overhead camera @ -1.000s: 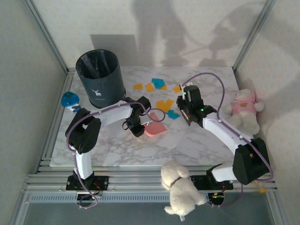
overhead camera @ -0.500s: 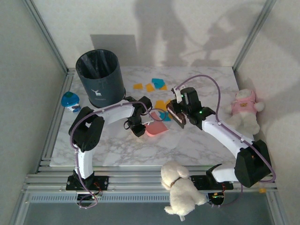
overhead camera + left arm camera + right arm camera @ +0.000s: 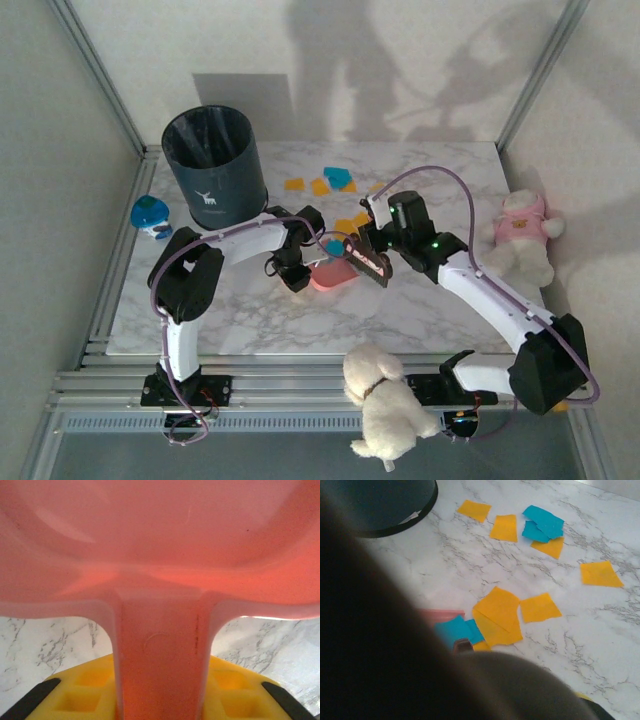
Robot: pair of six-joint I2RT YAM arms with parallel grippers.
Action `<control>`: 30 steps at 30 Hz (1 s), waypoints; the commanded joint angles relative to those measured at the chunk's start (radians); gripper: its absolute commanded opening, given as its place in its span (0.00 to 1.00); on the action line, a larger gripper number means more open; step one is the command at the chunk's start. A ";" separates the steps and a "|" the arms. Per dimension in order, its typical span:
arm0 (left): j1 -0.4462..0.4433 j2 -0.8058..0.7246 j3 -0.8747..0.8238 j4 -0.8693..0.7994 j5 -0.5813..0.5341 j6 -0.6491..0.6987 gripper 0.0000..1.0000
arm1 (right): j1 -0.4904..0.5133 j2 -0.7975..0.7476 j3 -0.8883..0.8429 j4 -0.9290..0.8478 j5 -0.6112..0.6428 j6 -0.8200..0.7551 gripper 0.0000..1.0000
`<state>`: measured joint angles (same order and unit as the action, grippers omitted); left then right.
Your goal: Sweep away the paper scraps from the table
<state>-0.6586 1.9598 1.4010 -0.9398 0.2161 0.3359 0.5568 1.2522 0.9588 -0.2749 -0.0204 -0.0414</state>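
Orange and teal scraps (image 3: 500,612) lay on the table (image 3: 250,310) in two groups: one touching the dustpan (image 3: 332,277) lip, one farther back beside the bin (image 3: 215,165). I judged the sweeping as hardly begun. The left end effector (image 3: 297,278) was closed on the dustpan handle, and the right end effector (image 3: 375,245) was closed on a dark brush (image 3: 367,266). The bin carried a white deer figure; its small writing was not readable.

We record a white marble-veined table (image 3: 260,315). On it: orange and teal paper scraps (image 3: 320,186) scattered mid-rear, dark bin (image 3: 213,165) rear-left, blue-green toy (image 3: 150,215) at left edge, pink dustpan (image 3: 330,277) central with dark brush (image 3: 368,266) just beside, plush bear (image 3: 520,235) at right edge.
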 commanded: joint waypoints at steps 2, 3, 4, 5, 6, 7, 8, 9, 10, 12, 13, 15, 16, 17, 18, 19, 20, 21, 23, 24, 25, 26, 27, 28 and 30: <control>0.008 0.016 0.003 -0.052 -0.051 -0.041 0.00 | 0.008 -0.045 -0.009 0.022 0.030 0.007 0.00; 0.010 0.011 0.002 -0.052 -0.052 -0.045 0.00 | 0.008 -0.048 -0.013 0.030 0.058 0.014 0.00; 0.010 0.002 -0.001 -0.052 -0.055 -0.049 0.00 | 0.008 -0.053 -0.019 0.046 0.090 0.025 0.00; 0.011 -0.007 -0.004 -0.052 -0.055 -0.050 0.00 | 0.007 -0.056 -0.026 0.064 0.121 0.037 0.00; 0.011 -0.019 -0.008 -0.052 -0.053 -0.051 0.00 | 0.008 -0.058 -0.032 0.079 0.148 0.047 0.00; 0.011 -0.031 -0.012 -0.050 -0.050 -0.050 0.00 | 0.008 -0.058 -0.035 0.094 0.175 0.061 0.00; 0.011 -0.044 -0.019 -0.051 -0.046 -0.046 0.00 | 0.005 -0.055 -0.035 0.107 0.200 0.077 0.00; 0.010 -0.055 -0.024 -0.051 -0.044 -0.045 0.00 | 0.005 -0.048 -0.034 0.115 0.228 0.091 0.00; 0.010 -0.067 -0.030 -0.055 -0.044 -0.044 0.00 | 0.002 -0.041 -0.028 0.120 0.253 0.109 0.00; 0.011 -0.088 -0.043 -0.057 -0.040 -0.040 0.00 | -0.005 -0.019 -0.018 0.132 0.289 0.136 0.00; 0.011 -0.097 -0.050 -0.058 -0.040 -0.039 0.00 | -0.010 -0.004 -0.010 0.139 0.312 0.152 0.00; 0.014 -0.106 -0.058 -0.062 -0.038 -0.042 0.00 | -0.020 0.025 0.005 0.148 0.354 0.178 0.00; 0.016 -0.110 -0.063 -0.064 -0.037 -0.043 0.00 | -0.026 0.041 0.016 0.150 0.369 0.189 0.00; 0.017 -0.109 -0.068 -0.064 -0.038 -0.043 0.00 | -0.036 0.060 0.027 0.151 0.385 0.200 0.00; 0.017 -0.111 -0.074 -0.063 -0.041 -0.044 0.00 | -0.042 0.074 0.037 0.156 0.400 0.206 0.00; 0.021 -0.112 -0.079 -0.062 -0.040 -0.046 0.00 | -0.050 0.093 0.047 0.162 0.414 0.211 0.00; 0.023 -0.113 -0.083 -0.062 -0.038 -0.047 0.00 | -0.056 0.112 0.058 0.169 0.435 0.215 0.00; 0.023 -0.113 -0.086 -0.059 -0.041 -0.047 0.00 | -0.062 0.127 0.067 0.178 0.447 0.215 0.00; 0.025 -0.111 -0.089 -0.051 -0.036 -0.048 0.00 | -0.077 0.161 0.088 0.202 0.453 0.208 0.00; 0.025 -0.110 -0.088 -0.051 -0.034 -0.048 0.00 | -0.084 0.173 0.095 0.216 0.452 0.204 0.00; 0.026 -0.107 -0.086 -0.051 -0.034 -0.049 0.00 | -0.091 0.191 0.106 0.229 0.454 0.198 0.00; 0.027 -0.104 -0.085 -0.051 -0.034 -0.050 0.00 | -0.098 0.208 0.118 0.238 0.461 0.193 0.00; 0.028 -0.101 -0.085 -0.051 -0.037 -0.051 0.00 | -0.103 0.224 0.128 0.247 0.465 0.187 0.00; 0.029 -0.099 -0.085 -0.051 -0.040 -0.052 0.00 | -0.108 0.241 0.139 0.257 0.476 0.179 0.00; 0.031 -0.099 -0.085 -0.052 -0.039 -0.054 0.00 | -0.117 0.272 0.155 0.286 0.474 0.157 0.00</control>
<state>-0.6395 1.8725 1.3243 -0.9588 0.1978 0.2981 0.4530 1.4960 1.0630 -0.0795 0.4110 0.1410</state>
